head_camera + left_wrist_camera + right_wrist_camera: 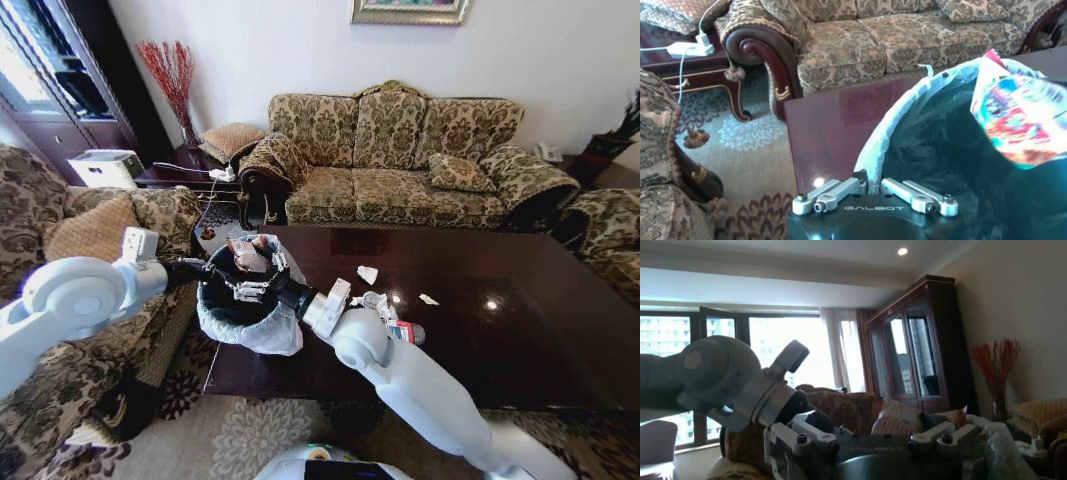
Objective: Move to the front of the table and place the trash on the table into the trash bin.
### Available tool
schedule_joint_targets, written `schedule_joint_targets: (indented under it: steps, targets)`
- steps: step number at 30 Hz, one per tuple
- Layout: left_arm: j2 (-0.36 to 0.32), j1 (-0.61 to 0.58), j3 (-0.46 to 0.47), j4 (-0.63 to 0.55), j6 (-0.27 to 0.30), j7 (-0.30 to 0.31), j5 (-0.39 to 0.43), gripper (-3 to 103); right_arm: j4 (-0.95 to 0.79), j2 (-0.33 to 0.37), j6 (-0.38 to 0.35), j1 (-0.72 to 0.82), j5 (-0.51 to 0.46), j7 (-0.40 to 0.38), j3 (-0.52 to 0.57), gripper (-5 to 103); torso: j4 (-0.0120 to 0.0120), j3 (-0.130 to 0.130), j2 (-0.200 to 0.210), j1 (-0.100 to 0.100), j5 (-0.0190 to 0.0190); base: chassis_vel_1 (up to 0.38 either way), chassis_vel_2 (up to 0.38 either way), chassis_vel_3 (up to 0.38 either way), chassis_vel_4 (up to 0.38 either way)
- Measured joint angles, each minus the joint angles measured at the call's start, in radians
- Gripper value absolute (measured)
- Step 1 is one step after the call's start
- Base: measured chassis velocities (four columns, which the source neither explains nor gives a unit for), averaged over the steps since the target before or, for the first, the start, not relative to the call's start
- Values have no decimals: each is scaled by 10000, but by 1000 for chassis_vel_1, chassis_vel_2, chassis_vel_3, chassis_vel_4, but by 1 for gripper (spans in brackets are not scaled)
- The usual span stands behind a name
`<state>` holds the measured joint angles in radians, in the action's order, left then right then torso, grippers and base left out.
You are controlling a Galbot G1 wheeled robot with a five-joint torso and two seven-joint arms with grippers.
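Left claw (pixel 870 192) pinches the bag-lined round trash bin (pixel 240 318) rim; right claw (pixel 248 268) releases a crinkled colourful wrapper (pixel 1020 122) above it, beside the glossy tabletop (pixel 480 340).

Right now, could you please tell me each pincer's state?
Left pincer: shut on the trash bin rim.
Right pincer: over the bin, releasing a colourful wrapper.

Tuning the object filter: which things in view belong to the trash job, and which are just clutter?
Job:
table
trash bin, rim clamped by left gripper
colourful wrapper over the bin, at right gripper
paper scraps
bottle

Clutter:
sofa
armchair
red twigs
charger
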<state>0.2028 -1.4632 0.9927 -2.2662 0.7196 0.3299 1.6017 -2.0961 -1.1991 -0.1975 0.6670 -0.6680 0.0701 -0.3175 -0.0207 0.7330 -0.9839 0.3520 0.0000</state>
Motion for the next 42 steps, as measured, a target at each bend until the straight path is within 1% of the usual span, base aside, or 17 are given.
schedule_joint_targets:
  steps: [5,7,8,10,13,17,20,23,25,28,29,31,32,35,36,38,42]
  targets:
    - [-6,-6,0,-75,0,32,-6,0,-21,22,-136,28,212,-83,-105,100,1,-1,0,-1,1,0,0,0,0]
    - [5,-8,-1,-112,0,49,-16,0,61,100,-28,29,1061,200,-178,100,0,0,0,0,0,0,0,0,0]
    - [5,-8,-1,-112,0,49,-16,0,61,100,-28,29,1061,200,-178,100,0,0,0,0,0,0,0,0,0]
    - [12,-24,-1,-136,0,54,-35,0,275,195,351,-50,2640,1335,-70,100,1,0,0,-1,0,0,0,0,0]
    - [12,-21,-1,-169,0,58,-76,0,489,370,621,-463,3852,2207,-67,100,0,0,0,0,1,0,0,0,0]
    - [5,-10,6,-188,0,57,-84,0,518,471,801,-886,4409,2977,-30,100,1,0,0,0,0,0,0,0,0]
    - [12,-6,24,-192,0,54,-95,0,253,589,285,-1539,4980,3486,90,100,-1,0,0,0,0,0,0,0,0]
    - [40,-2,41,-197,0,45,-116,0,209,824,33,-1736,5277,3666,120,100,-2,0,0,0,-1,0,0,0,0]
    - [70,-1,64,-208,0,30,-123,0,212,938,202,-1738,5181,3474,159,100,-1,0,0,0,-5,0,0,0,0]
    - [168,15,102,-76,4,-4,-131,0,-238,995,-52,-1112,2910,1048,801,100,1,0,0,1,2,0,0,0,0]
    - [168,15,102,-76,4,-4,-131,0,-238,995,-52,-1112,2910,1048,801,100,1,0,0,1,2,0,0,0,0]
    - [179,7,112,123,54,2,-244,0,-370,976,-108,-207,1357,-1165,1653,100,-3,-1,0,-1,0,0,0,0,0]
    - [179,7,112,123,54,2,-244,0,-370,976,-108,-207,1357,-1165,1653,100,-3,-1,0,-1,0,0,0,0,0]
    - [180,4,127,243,104,2,-316,0,-214,1213,-231,1555,647,-3567,2568,100,2,0,0,0,0,0,0,0,0]
    - [180,4,127,243,104,2,-316,0,-214,1213,-231,1555,647,-3567,2568,100,2,0,0,0,0,0,0,0,0]
    - [189,24,131,247,104,-3,-334,0,124,1254,-315,2853,355,-4820,2968,100,6,-1,0,0,3,0,0,0,0]
    - [110,69,131,219,81,-5,-334,0,379,1099,-453,3882,429,-5568,3026,100,1,-1,0,-1,4,0,0,0,0]
